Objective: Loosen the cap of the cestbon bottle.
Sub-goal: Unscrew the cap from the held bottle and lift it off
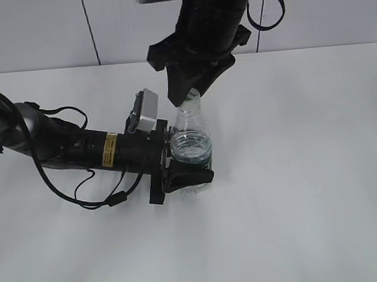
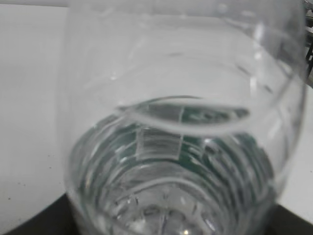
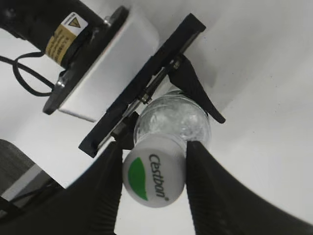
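Note:
The cestbon bottle point(image 1: 191, 133), clear with a dark green label band, stands upright on the white table. My left gripper point(image 1: 186, 175) comes in from the left and is shut on its lower body. The bottle fills the left wrist view point(image 2: 181, 147), with water and the green label showing through it. My right gripper point(image 1: 189, 96) reaches down from above and is shut on the cap point(image 1: 192, 97), which is mostly hidden there. In the right wrist view the white cap point(image 3: 154, 178) with its green leaf mark sits between my two black fingers point(image 3: 155, 149), both touching its sides, above the bottle's shoulder point(image 3: 173, 117).
The white table point(image 1: 310, 190) spreads around the bottle, with a pale wall behind. The left arm's black cables point(image 1: 81, 188) loop over the table on the left. The left wrist's white camera box point(image 3: 105, 73) is close beside the bottle.

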